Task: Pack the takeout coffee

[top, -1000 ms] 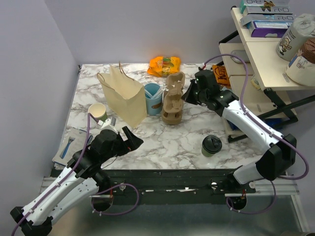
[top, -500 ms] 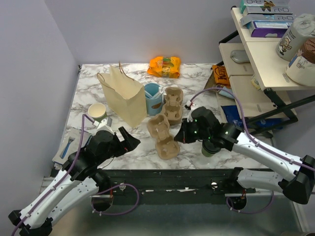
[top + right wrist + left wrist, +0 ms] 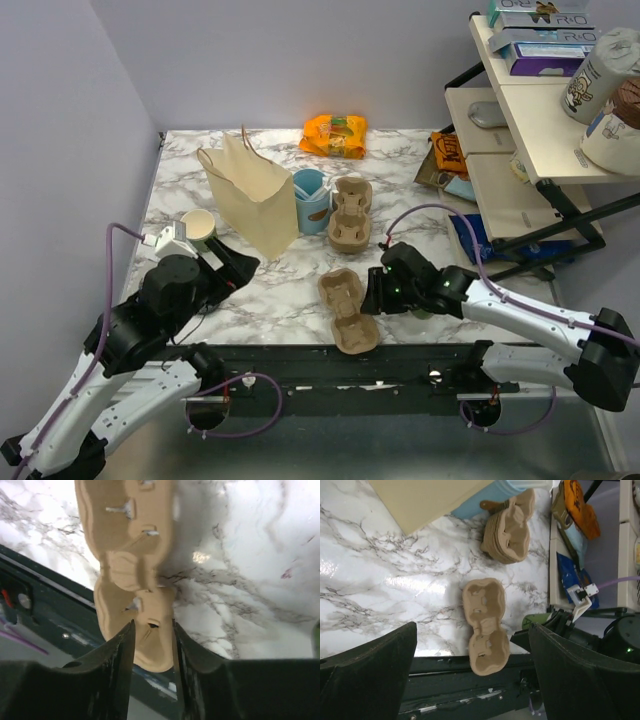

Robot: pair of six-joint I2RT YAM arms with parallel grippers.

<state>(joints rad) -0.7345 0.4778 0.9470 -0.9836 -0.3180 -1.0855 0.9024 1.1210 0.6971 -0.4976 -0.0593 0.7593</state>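
Setting out seems the step: on the table (image 3: 430, 190) the tan paper bag (image 3: 255, 200) stands back left, the pulp carrier (image 3: 348, 310) lies at the near edge, right gripper (image 3: 371, 297) part open astride its end, left gripper (image 3: 232, 270) wide, empty. Next likely needs grasping the takeout coffee (image 3: 532, 621), half hidden beside the right gripper.

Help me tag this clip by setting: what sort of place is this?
Probably a robot lab bench staged as a café counter: marble-print table, tan paper bag, pulp cup carriers, supply shelf alongside.
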